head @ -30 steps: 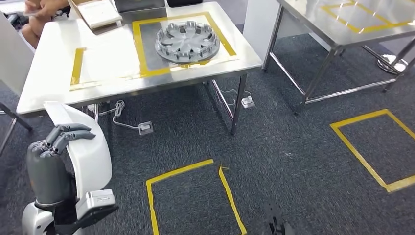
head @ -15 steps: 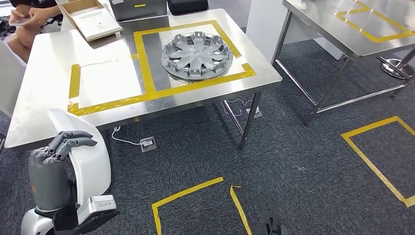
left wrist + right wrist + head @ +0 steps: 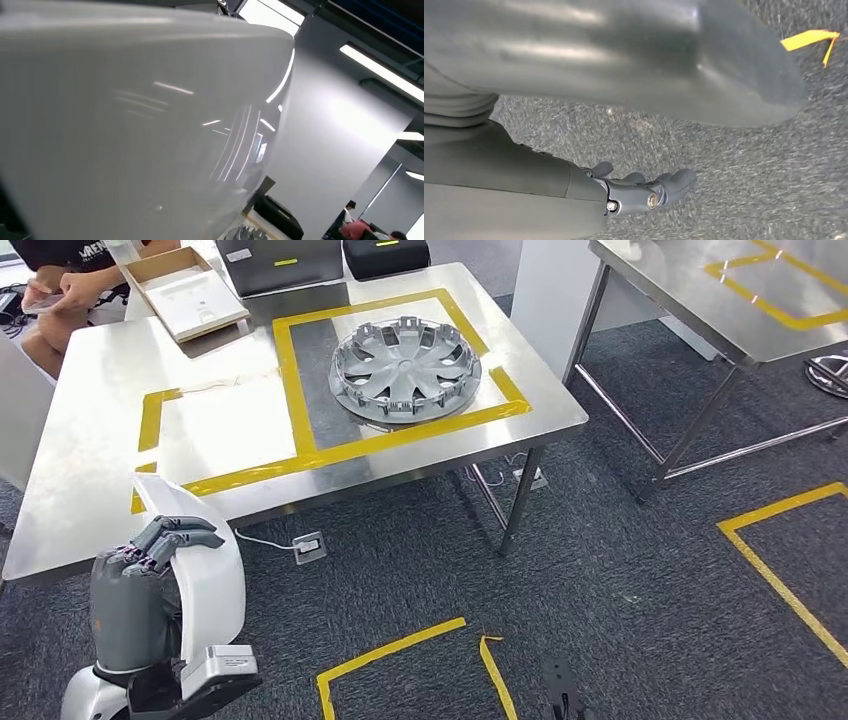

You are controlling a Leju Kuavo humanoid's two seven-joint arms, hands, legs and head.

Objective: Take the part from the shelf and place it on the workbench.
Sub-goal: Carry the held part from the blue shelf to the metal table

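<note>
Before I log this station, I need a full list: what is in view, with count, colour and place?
White curved part: one, white, gripped by the left hand, before the workbench's near edge.
Wheel cover: one, silver, inside the taped square on the workbench.
Workbench: one, steel, yellow tape outlines.
Second table: one, steel, far right, taped.
Open box: one, brown, workbench's far side.
Black cases: two, far edge.
Floor tape outlines: yellow, on grey carpet.
Floor sockets: two, under the workbench.
Person: one, far left corner.
Left hand: grey, holding the part.
Right hand: grey, over the carpet, holding nothing.
</note>
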